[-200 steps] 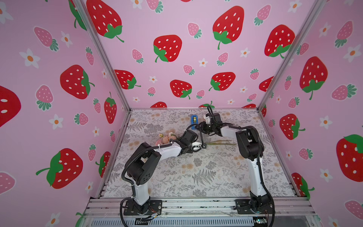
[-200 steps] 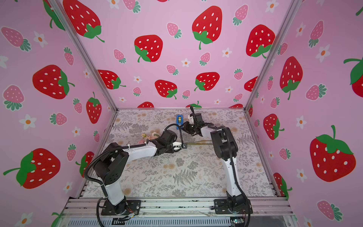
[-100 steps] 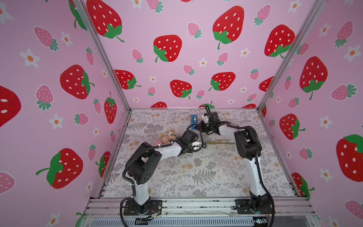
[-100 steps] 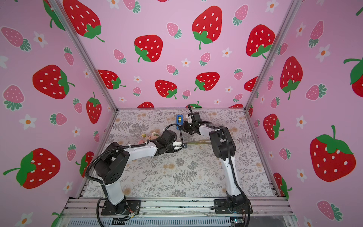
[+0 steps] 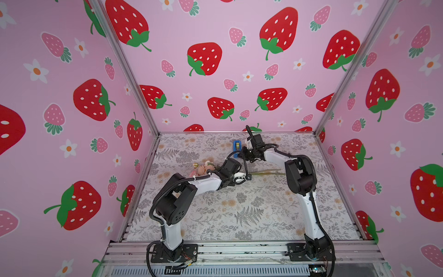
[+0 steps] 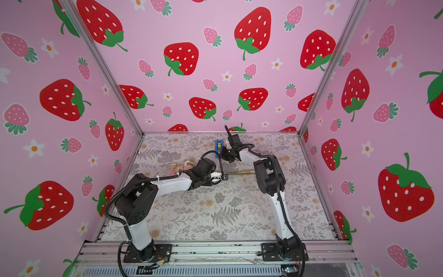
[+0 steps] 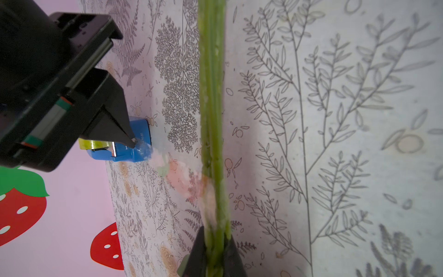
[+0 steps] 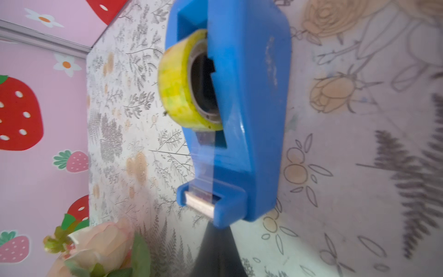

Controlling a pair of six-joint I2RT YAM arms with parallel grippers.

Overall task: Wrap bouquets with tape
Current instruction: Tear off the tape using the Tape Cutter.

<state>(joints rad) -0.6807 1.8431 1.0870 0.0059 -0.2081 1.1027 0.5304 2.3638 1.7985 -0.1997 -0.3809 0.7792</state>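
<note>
Bouquet (image 5: 203,167) lies flat mid-table, with the left gripper (image 7: 217,236) clamped on its stems (image 7: 212,108). No finished wrap shows (the pale smear near the grip is the tape strip). Heads point toward the left wall, stem ends toward the right arm, long axis crosswise. Farther back, the right gripper (image 7: 132,141) is pinched shut at the cutter of the tape (image 5: 237,146) dispenser, apparently on the strip already drawn out to the stems; cutting and winding remain.

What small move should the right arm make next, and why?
Probably tug the strip against the cutter of the tape dispenser, to part it from the roll. Its fingers are shut at the cutter end, seemingly on the strip already drawn out to the bouquet stems, while the left gripper clamps those stems.
</note>
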